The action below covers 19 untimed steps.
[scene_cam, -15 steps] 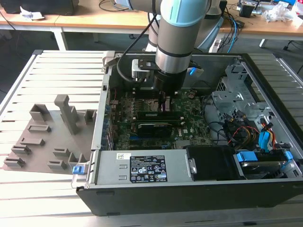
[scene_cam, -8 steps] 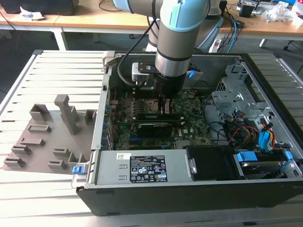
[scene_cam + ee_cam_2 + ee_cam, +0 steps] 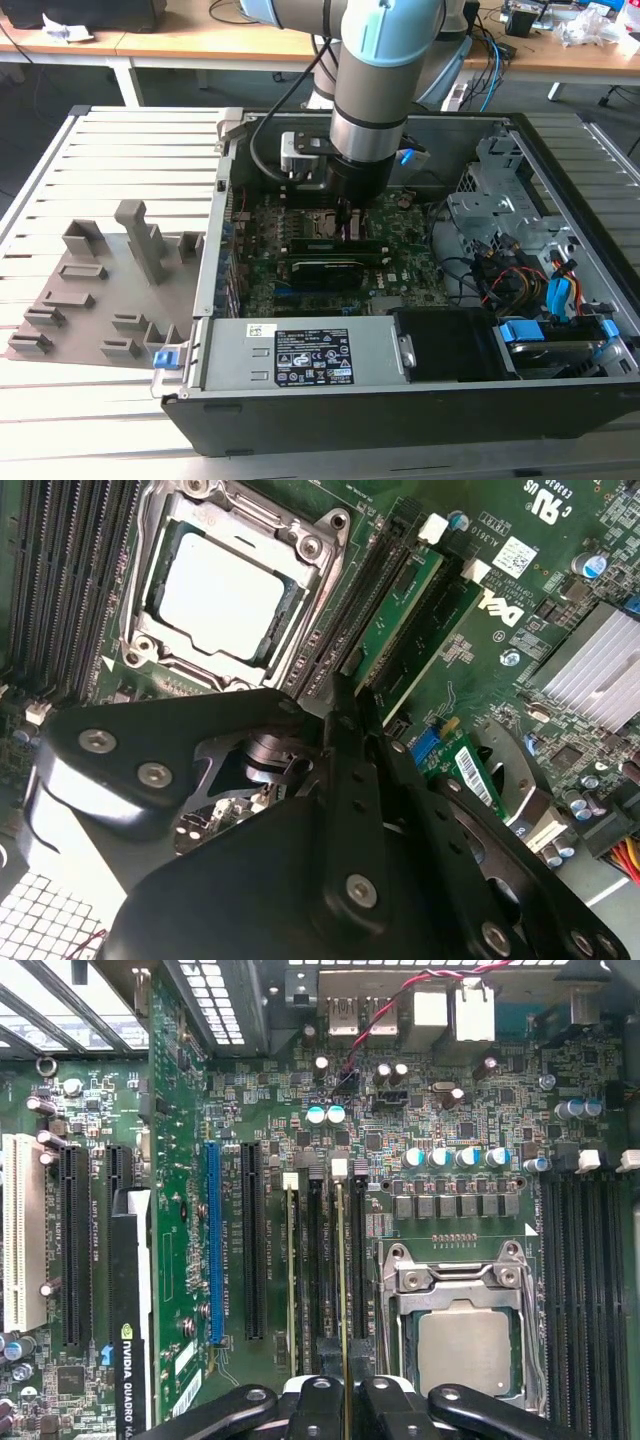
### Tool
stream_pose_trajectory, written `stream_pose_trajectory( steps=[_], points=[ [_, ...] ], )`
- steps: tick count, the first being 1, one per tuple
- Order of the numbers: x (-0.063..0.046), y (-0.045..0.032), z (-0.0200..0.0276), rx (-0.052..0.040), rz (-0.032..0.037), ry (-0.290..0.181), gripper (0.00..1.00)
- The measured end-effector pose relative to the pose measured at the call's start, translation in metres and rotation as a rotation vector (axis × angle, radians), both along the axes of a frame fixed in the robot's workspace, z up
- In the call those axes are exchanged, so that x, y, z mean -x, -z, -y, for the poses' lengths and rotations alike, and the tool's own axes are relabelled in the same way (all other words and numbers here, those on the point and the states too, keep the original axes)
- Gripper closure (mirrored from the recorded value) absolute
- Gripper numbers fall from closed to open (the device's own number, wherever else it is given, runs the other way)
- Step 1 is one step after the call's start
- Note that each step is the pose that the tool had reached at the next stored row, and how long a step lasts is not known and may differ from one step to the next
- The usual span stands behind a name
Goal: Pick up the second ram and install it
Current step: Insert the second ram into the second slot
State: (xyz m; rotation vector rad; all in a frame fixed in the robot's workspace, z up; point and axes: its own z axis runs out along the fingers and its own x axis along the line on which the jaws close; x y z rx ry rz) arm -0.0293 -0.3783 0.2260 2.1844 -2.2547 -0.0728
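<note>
My pincer (image 3: pixel 345 1400) is closed on the second ram (image 3: pixel 341 1290), fingers (image 3: pixel 345 750) pinching its top edge. In the first wrist view the stick stands edge-on in a memory slot, running toward twelve o'clock from my fingertips, with another ram stick (image 3: pixel 290 1280) seated just beside it at nine o'clock. The processor socket (image 3: pixel 465 1340) lies near at three o'clock. The black expansion card (image 3: pixel 130 1310) sits well apart at nine o'clock. In the exterior view my arm (image 3: pixel 375 90) reaches down into the computer case (image 3: pixel 400 400), and the grey fixture tray (image 3: pixel 110 290) lies outside it at nine o'clock.
</note>
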Motion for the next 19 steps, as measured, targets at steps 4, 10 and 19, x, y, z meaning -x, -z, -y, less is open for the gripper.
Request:
stream_pose_trajectory(
  steps=[4, 10, 19],
  points=[
    [-0.0001, 0.0001, -0.001, 0.0, 0.0, 0.002, 0.86],
    [0.0, 0.0014, -0.001, 0.0003, -0.0002, 0.003, 0.86],
    [-0.0002, 0.003, -0.0011, 0.0, 0.0009, 0.002, 0.85]
  ],
)
